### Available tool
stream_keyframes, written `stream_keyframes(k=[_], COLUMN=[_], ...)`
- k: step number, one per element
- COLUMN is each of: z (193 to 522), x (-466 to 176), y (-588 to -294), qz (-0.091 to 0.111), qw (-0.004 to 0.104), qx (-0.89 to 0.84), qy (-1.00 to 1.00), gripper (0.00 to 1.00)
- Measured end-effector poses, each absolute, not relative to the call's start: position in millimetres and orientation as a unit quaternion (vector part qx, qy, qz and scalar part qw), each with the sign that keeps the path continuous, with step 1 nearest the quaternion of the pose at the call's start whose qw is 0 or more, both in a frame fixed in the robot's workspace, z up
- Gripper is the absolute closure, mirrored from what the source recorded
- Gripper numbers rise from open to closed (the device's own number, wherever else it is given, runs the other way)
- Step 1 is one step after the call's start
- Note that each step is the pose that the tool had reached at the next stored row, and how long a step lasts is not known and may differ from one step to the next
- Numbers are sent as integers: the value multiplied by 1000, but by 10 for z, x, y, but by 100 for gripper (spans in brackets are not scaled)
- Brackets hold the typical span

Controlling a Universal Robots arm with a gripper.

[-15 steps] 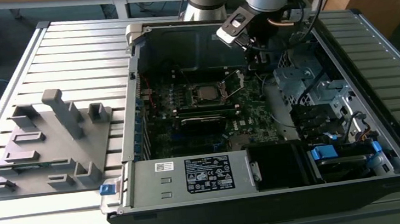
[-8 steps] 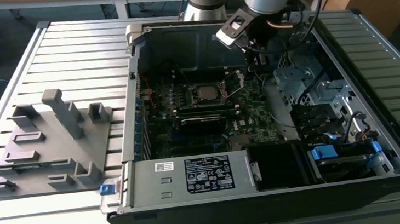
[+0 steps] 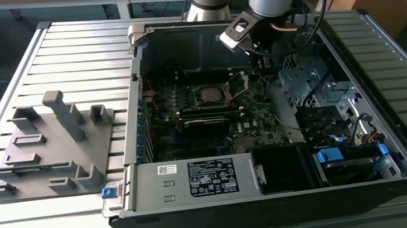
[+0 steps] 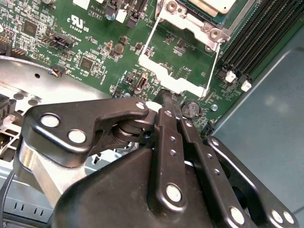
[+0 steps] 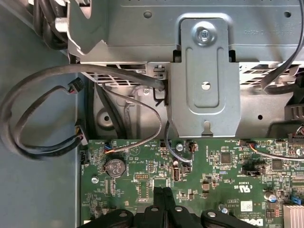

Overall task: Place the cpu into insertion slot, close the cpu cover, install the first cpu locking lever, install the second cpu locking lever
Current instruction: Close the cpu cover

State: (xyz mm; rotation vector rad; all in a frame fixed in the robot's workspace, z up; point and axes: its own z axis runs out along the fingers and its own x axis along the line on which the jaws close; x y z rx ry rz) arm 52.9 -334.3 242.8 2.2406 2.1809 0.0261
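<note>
cpu [image 3: 208, 95] is seated flat in the insertion slot [image 4: 190, 21], silvery face up, mid-motherboard [image 3: 257, 125] inside the open computer case [image 3: 272, 208]; in the second wrist view we catch just its corner [image 4: 213, 4]. The cpu cover [image 3: 238, 81] isn't down: it stands swung up off the slot on the side toward the exterior view's right, and in the second wrist view we see green board through its square cut-out [image 4: 167, 80]. The gripper [image 3: 257, 64] hangs low in the case just beyond that raised cover, jaws pressed together with nothing visible between them. In the second wrist view the tips [image 4: 166, 97] sit right at the cover's free edge; we can't tell if they touch it. A coin cell [image 4: 191, 109] sits just beside the tips, and the long black memory slots [image 4: 256, 33] run past the socket. In the first wrist view the closed fingers [image 5: 161, 199] point at the board edge, with the coin cell [image 5: 114, 167] near, a grey metal bracket [image 5: 204, 85] beyond the board and black cables [image 5: 28, 114] looping beside it. The case lies on a slatted metal table [image 3: 56, 55]; a grey fixture block [image 3: 50, 145] stands well apart from it, toward the exterior view's left.
</note>
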Motion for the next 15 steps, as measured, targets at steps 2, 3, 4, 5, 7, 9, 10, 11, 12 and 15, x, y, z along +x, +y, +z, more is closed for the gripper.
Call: stream_keyframes(k=[2, 3, 4, 5, 7, 9, 10, 11, 12, 15], z=[2417, 2413, 2409, 2405, 2398, 2393, 2390, 2386, 2384, 2382], x=[529, 529, 529, 529, 529, 529, 529, 529, 529, 529], y=[-3343, -3343, -3343, -3343, -3343, -3343, -3343, -3343, -3343, -3343], qz=[8, 8, 8, 8, 8, 8, 8, 8, 8, 8], qw=[7, 7, 7, 7, 7, 7, 7, 7, 7, 7], qx=[717, 717, 717, 717, 717, 717, 717, 717, 717, 717], qy=[697, 697, 697, 697, 697, 697, 697, 697, 697, 697], gripper=[90, 90, 90, 90, 90, 90, 90, 90, 90, 90])
